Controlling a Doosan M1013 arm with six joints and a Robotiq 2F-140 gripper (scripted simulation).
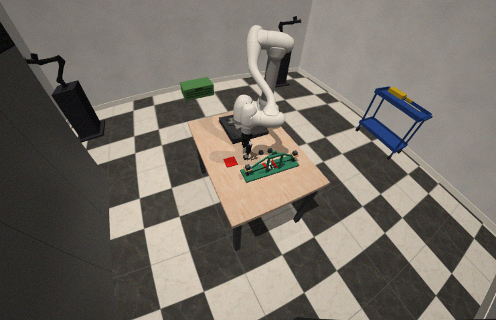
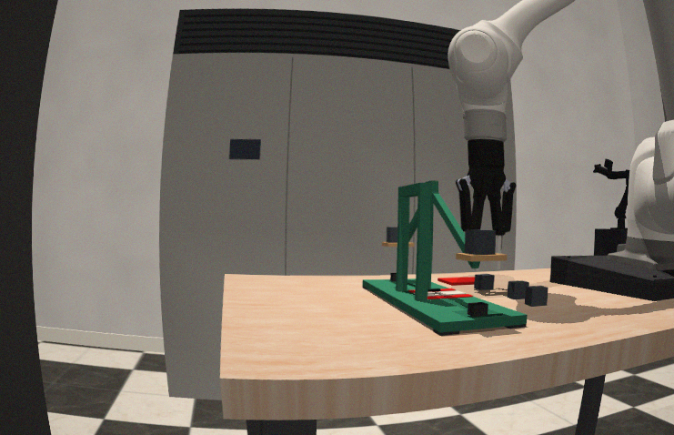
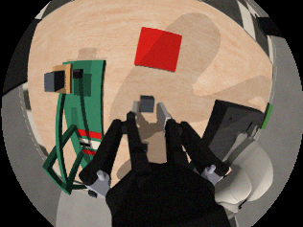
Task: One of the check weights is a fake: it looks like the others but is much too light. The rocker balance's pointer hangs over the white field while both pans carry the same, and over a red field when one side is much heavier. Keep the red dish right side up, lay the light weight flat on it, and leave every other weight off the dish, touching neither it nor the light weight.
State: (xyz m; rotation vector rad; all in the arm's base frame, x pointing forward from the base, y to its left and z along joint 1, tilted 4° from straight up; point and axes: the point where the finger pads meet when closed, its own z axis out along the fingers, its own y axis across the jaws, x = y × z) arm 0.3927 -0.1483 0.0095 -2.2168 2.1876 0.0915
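My gripper (image 1: 245,153) (image 3: 148,107) is partly open and empty, above a dark weight (image 2: 484,281) (image 3: 147,103) on the table; a gap shows beside it. Two more dark weights stand nearby, one (image 1: 261,152) (image 2: 518,289) beside the other (image 1: 270,150) (image 2: 536,296). The green balance (image 1: 256,176) (image 2: 424,308) (image 3: 98,85) carries one weight (image 1: 294,152) (image 2: 479,241) on one pan and one (image 1: 248,167) (image 2: 392,234) (image 3: 54,81) on the other. Its small pointer seems to be over the white field. The red dish (image 1: 230,161) (image 2: 455,280) (image 3: 158,49) lies flat with no weight on it.
The balance's uprights and raised pans stand beside the gripper. The black arm base (image 1: 235,134) (image 2: 614,277) (image 3: 230,124) is at the table's back. The blue cart (image 1: 383,134) and green box (image 1: 197,88) stand off the table (image 1: 256,203).
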